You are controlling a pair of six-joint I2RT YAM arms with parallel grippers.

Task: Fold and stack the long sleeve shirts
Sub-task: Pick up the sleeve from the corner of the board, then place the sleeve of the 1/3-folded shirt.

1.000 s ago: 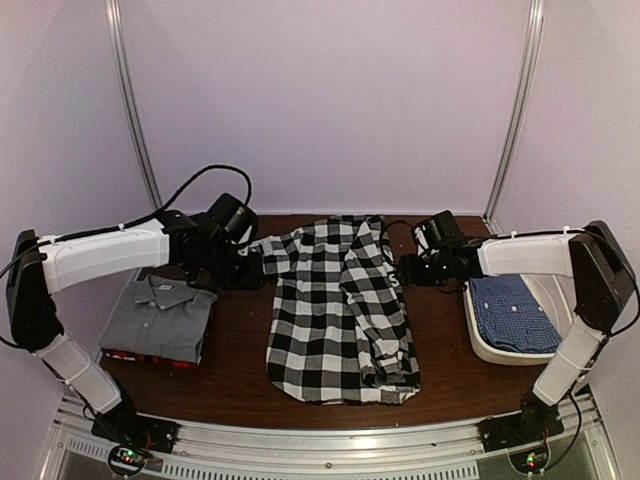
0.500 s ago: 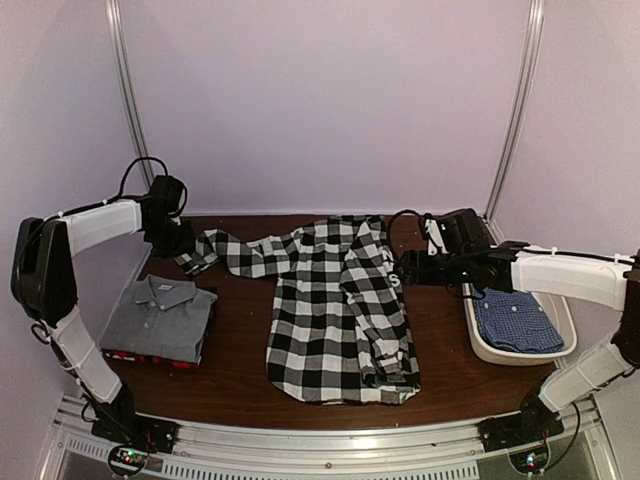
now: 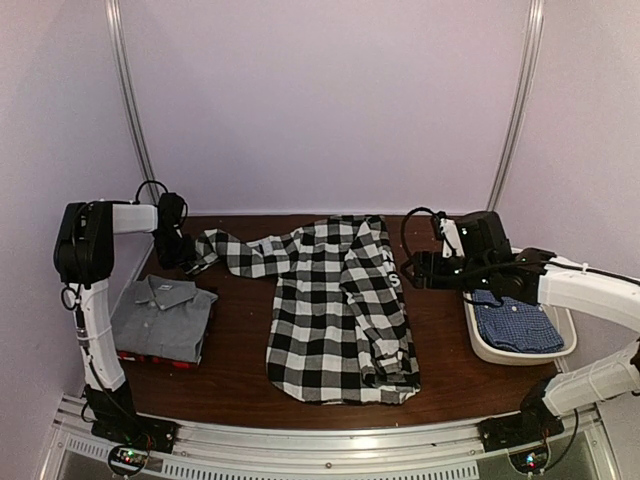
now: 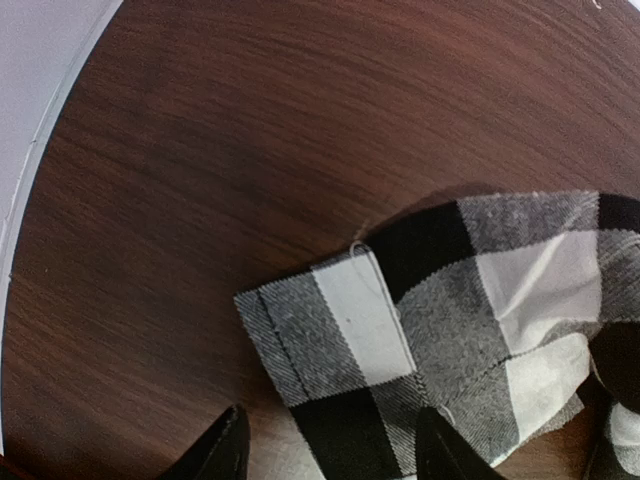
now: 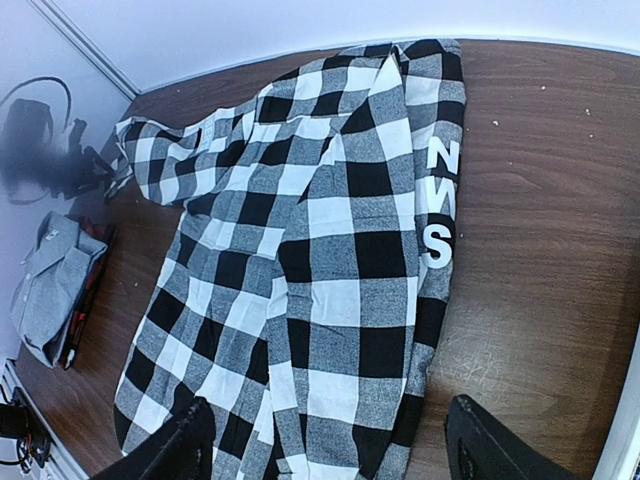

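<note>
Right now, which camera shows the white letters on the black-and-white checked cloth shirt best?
Right wrist: the white letters are large and sharp. Top external shows them tiny; left wrist shows only the sleeve end.

The top camera looks down from behind the bases on the whole table (image 3: 440, 345). Left wrist hangs close over the check shirt (image 4: 420, 340) (cuff only); right wrist sees it whole, obliquely.
</note>
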